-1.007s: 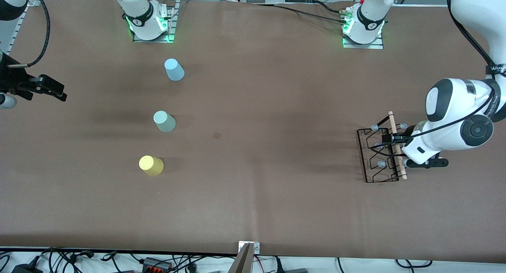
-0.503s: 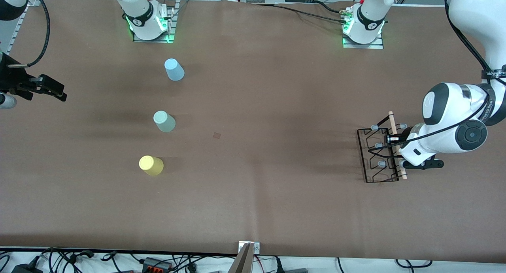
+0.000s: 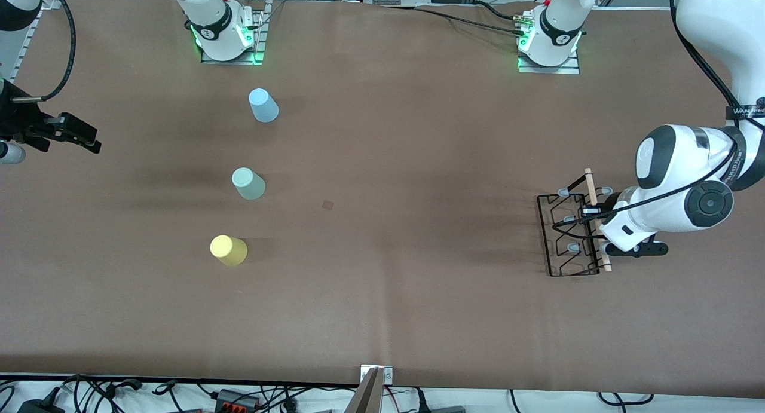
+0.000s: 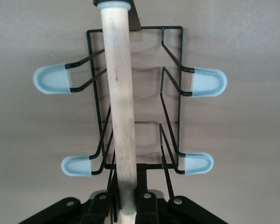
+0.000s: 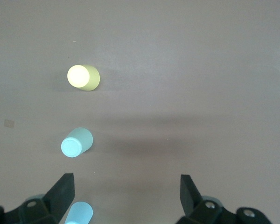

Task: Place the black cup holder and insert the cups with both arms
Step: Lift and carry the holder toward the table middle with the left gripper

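The black cup holder [image 3: 565, 233] is near the left arm's end of the table, its wooden rod handle [image 3: 591, 192] on top. My left gripper [image 3: 593, 213] is shut on that rod; the left wrist view shows the rod [image 4: 119, 107] clamped between the gripper [image 4: 128, 203] jaws, with blue-tipped pegs [image 4: 207, 81] on each side. Three upside-down cups stand toward the right arm's end: light blue [image 3: 263, 105], mint green [image 3: 248, 183], yellow [image 3: 228, 250]. My right gripper [image 3: 77, 135] waits open and empty over the table's edge. In the right wrist view [image 5: 126, 191] it has the yellow cup [image 5: 83, 77], the mint cup [image 5: 76, 142] and the blue cup [image 5: 79, 214] before it.
The two arm bases [image 3: 226, 33] [image 3: 550, 42] stand at the table's edge farthest from the front camera. A small brown mark [image 3: 327, 204] lies mid-table. Cables [image 3: 239, 395] run along the nearest edge. Open brown table lies between the cups and the holder.
My left arm has shifted slightly, and the holder has moved a little toward the middle of the table with it. The cups and the right arm have not moved.
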